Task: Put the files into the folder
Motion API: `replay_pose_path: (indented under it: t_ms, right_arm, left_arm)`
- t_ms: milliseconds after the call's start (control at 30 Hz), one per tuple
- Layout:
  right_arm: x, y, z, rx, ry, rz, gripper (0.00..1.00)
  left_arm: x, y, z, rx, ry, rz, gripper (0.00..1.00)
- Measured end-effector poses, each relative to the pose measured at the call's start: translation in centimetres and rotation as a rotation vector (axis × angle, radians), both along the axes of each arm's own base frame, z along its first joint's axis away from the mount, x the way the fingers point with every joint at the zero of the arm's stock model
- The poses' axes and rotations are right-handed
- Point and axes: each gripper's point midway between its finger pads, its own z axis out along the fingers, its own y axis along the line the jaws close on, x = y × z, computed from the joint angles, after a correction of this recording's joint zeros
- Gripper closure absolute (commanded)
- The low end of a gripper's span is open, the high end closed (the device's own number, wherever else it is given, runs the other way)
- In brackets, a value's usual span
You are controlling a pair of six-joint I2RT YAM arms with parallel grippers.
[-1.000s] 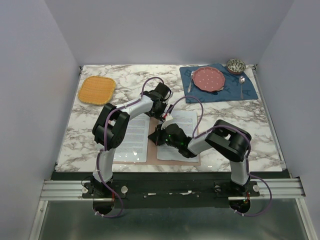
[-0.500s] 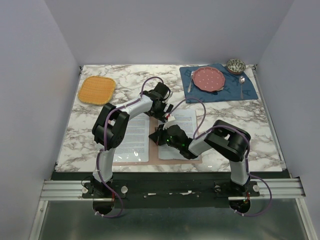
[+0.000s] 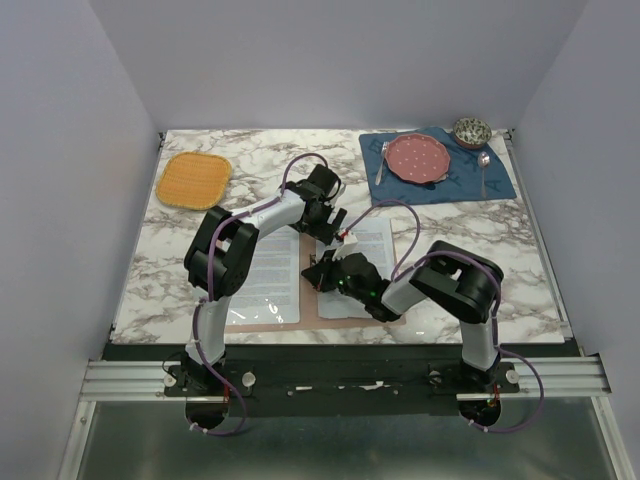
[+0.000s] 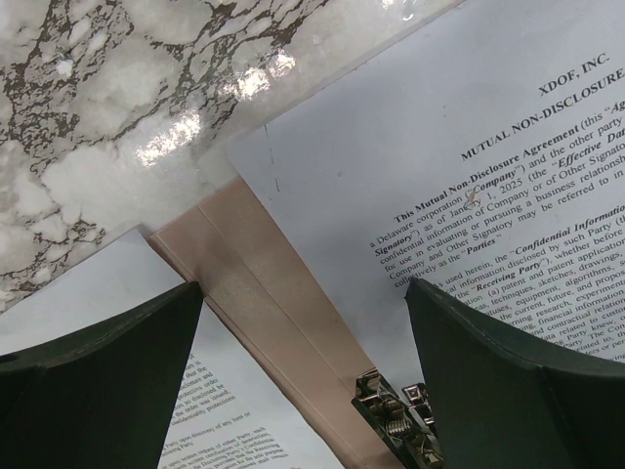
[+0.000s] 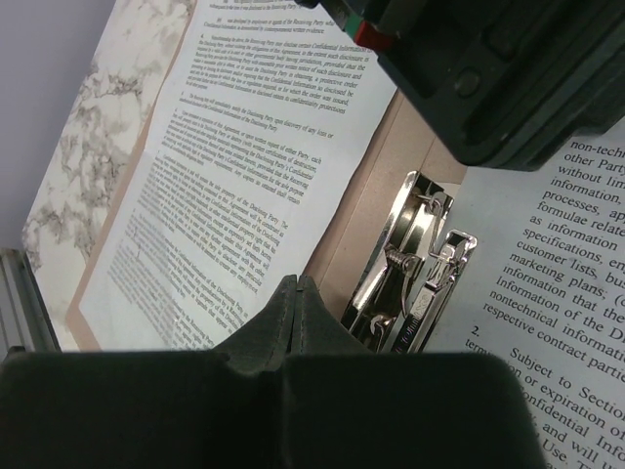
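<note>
Folder (image 3: 308,312) lies open on the table (image 3: 260,170) with one sheet on each half: left sheet (image 3: 270,275), right sheet (image 3: 372,240), both flat. Left gripper (image 4: 303,293) hovers over the far end of the spine, jaws released and wide, nothing between them. Right gripper (image 5: 296,293) has jaws clenched together on nothing, tip just beside the metal clip (image 5: 415,264) at the spine. My read is that the step is either working the clip or setting up to fold a cover; can't tell which. To do it well, keep the clenched tip on the clip lever or bare card, never dragging across paper, since thin sheets will skid or buckle. Pin the spine or a sheet corner with the left jaws before any push. Right sheet's inner edge sits close to the clip, so watch that it doesn't ride up.
</note>
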Motion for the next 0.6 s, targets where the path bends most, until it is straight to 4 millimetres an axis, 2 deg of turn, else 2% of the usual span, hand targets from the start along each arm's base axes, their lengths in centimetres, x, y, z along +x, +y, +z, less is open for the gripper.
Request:
replay_pose_path:
  t_ms: [600]
  right_arm:
    - [-0.35, 0.10, -0.18, -0.036, 0.020, -0.075, 0.99]
  left_arm:
    - [0.10, 0.03, -0.01, 0.003, -0.007, -0.013, 0.01]
